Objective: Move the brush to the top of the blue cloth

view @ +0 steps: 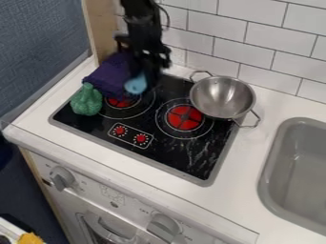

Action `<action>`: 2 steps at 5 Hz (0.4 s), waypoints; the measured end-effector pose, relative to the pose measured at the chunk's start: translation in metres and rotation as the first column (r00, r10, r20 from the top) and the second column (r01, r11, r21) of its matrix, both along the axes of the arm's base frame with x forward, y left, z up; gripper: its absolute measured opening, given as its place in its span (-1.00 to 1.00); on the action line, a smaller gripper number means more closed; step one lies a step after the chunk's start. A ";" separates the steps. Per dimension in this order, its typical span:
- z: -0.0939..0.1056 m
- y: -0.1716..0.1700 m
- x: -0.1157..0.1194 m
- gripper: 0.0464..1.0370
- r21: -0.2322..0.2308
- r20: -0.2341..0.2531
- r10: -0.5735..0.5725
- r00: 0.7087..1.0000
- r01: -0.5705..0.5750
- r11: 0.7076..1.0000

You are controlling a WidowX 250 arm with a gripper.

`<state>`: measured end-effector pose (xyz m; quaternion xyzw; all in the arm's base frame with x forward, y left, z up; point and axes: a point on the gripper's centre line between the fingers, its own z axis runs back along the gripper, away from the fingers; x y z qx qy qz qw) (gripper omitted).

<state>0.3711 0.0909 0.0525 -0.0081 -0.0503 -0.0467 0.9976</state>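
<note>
The arm [141, 21] is black and blocky, with a thin dark cable [168, 16] (loosely curved) alongside.

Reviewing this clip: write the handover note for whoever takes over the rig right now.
Tool: low over the stove's back left, beside the cloth; whether it grips the brush is unclear.
Brush: the light blue piece, probably, just below the tool at the right edge of the dark blue cloth.
Done: brush and cloth are close together; contact can't be confirmed.
Left: probably get the brush fully onto the cloth, release if held, and back off, minding the green vegetable nearby.
</note>
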 end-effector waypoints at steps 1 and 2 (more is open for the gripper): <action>0.014 0.015 0.005 -0.40 0.013 0.016 -0.019 1.000 0.019 1.000; 0.018 0.023 0.007 -0.40 0.042 0.020 -0.039 0.999 0.038 0.998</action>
